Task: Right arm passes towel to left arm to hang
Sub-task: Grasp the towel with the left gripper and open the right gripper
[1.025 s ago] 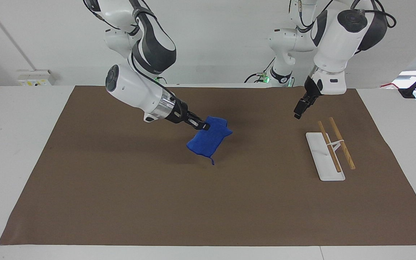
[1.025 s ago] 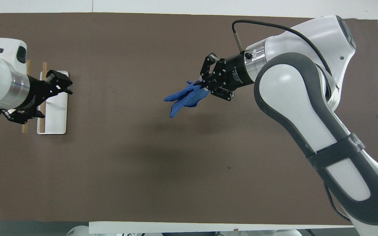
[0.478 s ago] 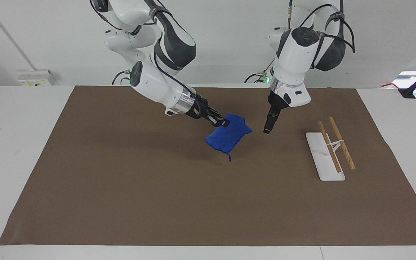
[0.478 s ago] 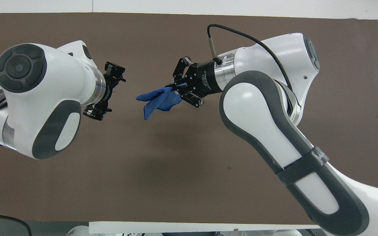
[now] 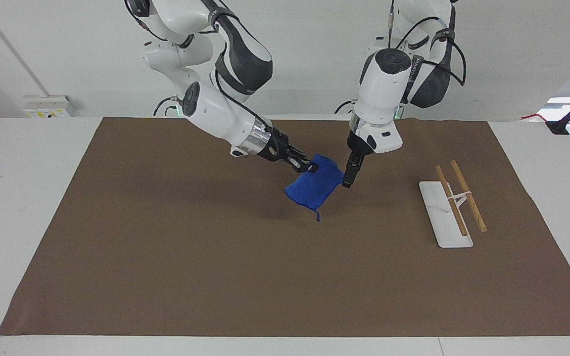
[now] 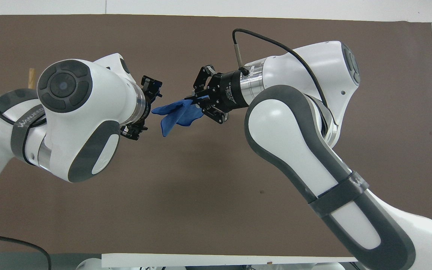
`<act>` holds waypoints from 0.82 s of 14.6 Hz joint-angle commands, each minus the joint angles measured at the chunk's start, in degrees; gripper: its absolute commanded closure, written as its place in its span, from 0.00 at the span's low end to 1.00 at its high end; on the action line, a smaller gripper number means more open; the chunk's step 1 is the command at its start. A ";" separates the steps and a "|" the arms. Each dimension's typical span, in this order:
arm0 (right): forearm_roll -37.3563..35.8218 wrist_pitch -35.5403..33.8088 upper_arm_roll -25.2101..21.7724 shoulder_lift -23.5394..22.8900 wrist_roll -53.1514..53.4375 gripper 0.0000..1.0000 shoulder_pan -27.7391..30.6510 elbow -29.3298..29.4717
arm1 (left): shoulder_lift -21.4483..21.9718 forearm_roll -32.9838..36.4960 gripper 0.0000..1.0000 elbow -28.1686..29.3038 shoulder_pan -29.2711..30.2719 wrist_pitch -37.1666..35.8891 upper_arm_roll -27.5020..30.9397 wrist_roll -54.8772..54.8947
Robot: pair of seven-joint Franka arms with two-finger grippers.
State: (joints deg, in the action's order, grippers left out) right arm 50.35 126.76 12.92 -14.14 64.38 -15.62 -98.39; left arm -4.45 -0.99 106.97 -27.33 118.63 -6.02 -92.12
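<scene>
Right gripper [image 5: 309, 168]: clamped on the upper corner of the towel, raised over the middle of the brown mat, pointing down and toward the left arm's end of the table.
Right arm: reaching in at a slant from its base, wrist stretched low, elbow high.
Left gripper [image 5: 348, 177]: raised over the mat just beside the towel's free edge, fingers pointing down; spread apart in the overhead view, one finger on each side of the towel's tip; contact with the cloth not readable.
Left arm: bent over from its base, forearm steep, wrist above the towel's edge.
Towel [image 5: 313, 188]: bright blue, hanging above the table from the right gripper, draped down with a short thread tail at its lowest corner; between the two grippers.
Change from one second ago: left gripper then near the rack, now swung across to the towel's edge; right gripper carried the towel toward the left arm's end and a little higher.
Change from half a second ago: gap between left gripper and towel closed; towel barely shifted.
Rack [image 5: 446, 213]: white flat base with two wooden rods [image 5: 468, 195] on a thin white stand, on the mat toward the left arm's end; nothing hung on it.
Mat [image 5: 166, 257]: brown sheet covering most of the white table [image 5: 18, 198].
</scene>
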 commanded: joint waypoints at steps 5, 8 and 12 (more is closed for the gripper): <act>0.98 2.18 0.09 0.70 0.75 1.00 -0.20 -1.63 | -1.52 -0.33 0.63 -0.71 -1.41 2.05 0.75 -0.60; 0.98 2.26 0.09 0.70 0.66 1.00 -0.20 -1.63 | -1.52 -0.33 0.74 -0.62 -1.41 2.49 0.75 -0.51; 0.98 2.61 0.09 0.70 0.66 1.00 -0.20 -1.63 | -1.70 -0.33 0.97 -0.53 -1.41 2.22 0.84 -0.42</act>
State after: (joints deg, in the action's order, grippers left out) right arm 50.35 127.93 12.91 -14.14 64.38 -15.70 -99.03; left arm -5.62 -0.99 106.86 -27.90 120.34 -5.99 -92.21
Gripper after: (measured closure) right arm 0.947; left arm 0.916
